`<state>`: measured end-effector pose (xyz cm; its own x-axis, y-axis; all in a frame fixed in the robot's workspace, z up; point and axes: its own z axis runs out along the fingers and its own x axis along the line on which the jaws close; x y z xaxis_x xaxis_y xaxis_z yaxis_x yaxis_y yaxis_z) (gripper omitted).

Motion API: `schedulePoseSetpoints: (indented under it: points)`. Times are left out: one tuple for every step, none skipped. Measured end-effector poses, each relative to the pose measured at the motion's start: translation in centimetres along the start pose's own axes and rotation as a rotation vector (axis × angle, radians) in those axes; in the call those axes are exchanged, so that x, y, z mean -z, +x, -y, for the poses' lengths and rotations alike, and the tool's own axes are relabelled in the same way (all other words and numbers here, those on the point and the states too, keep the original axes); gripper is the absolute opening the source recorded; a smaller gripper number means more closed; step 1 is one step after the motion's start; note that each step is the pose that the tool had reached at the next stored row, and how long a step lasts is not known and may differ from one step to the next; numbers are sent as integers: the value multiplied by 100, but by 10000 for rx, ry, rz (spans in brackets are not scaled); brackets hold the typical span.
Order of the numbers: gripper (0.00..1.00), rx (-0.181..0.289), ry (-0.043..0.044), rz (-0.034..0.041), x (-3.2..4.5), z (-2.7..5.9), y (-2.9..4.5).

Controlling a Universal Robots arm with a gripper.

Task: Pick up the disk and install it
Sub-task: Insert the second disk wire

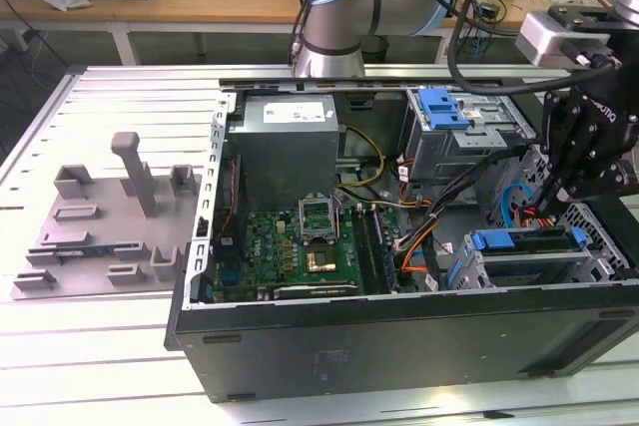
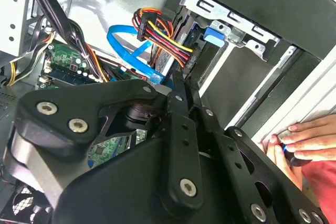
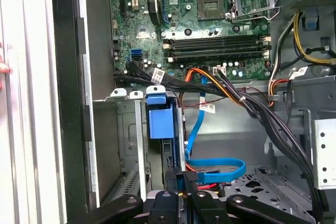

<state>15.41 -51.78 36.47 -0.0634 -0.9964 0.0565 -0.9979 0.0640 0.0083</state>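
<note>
Jaws drawn narrow, gripping something, over the drive bay

Black robot gripper (image 3: 181, 176) hangs with jaws nearly together just beside the silver disk in a blue plastic carrier frame (image 3: 160, 120), which stands slotted in the grey metal cage (image 1: 524, 266) at the open black computer case's (image 1: 399, 346) front corner, on the exterior view's right.

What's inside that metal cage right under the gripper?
A blue-framed disk stands on edge in the cage, its blue tab on top. A blue cable curls beside it. The cage walls hide the rest of the disk.
</note>
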Motion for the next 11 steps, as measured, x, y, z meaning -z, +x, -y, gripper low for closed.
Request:
schedulePoseSetpoints:
  points:
    - [16,1,1,53,-1,-8,10]
    - [16,1,1,102,-2,-12,21]
    - [16,2,0,167,-3,-17,36]
    - [16,2,-2,214,-4,-18,49]
    - [16,4,-3,278,-5,-18,66]
    - [16,7,-4,316,-6,-17,76]
    - [16,13,-6,373,-9,-18,91]
    - [16,30,-5,405,-9,-17,99]
    - [16,48,-5,418,-10,-17,102]
    - [16,70,-4,427,-11,-18,105]
    - [16,106,-3,437,-12,-19,108]
